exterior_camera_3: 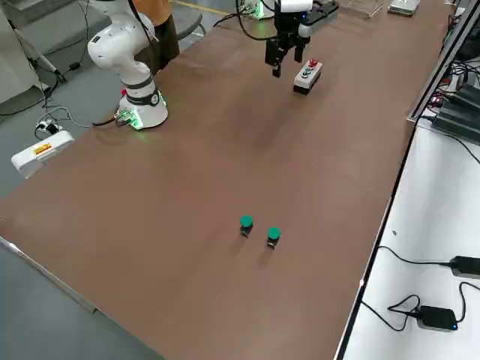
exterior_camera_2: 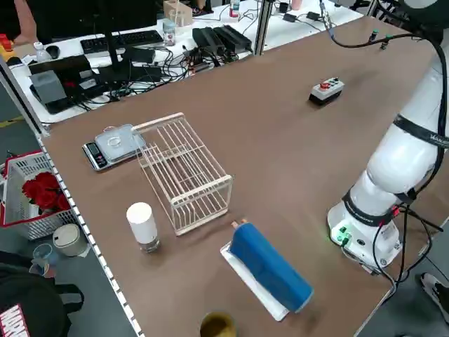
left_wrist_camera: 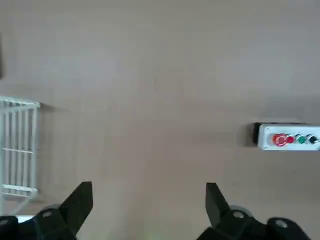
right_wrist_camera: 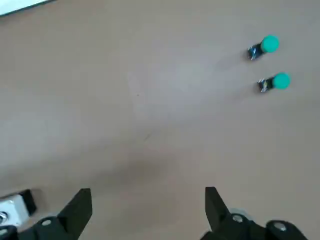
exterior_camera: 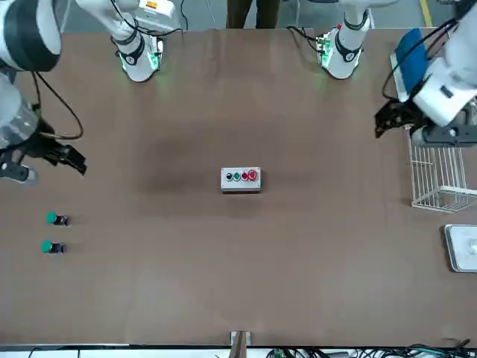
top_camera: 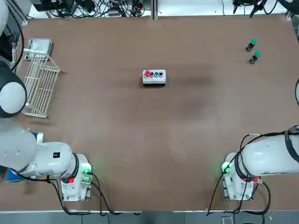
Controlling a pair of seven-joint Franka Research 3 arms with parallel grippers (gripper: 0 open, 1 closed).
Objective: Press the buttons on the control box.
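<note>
Control box (top_camera: 154, 78): pale, round-buttoned; left (left_wrist_camera: 150, 210) and right jaws (right_wrist_camera: 149, 212) wide open, empty.

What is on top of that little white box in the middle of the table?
Four round buttons in a row on the box: a larger red, a smaller red, a green and a dark one. Its underside, against the table, is hidden.

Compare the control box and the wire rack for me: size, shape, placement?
The control box is small and solid, while the wire rack is far larger and made of open bars. The control box carries a row of coloured buttons; the wire rack has none. The control box sits mid-table, the wire rack near the left arm's side. Both are light-coloured and rest on the table.
</note>
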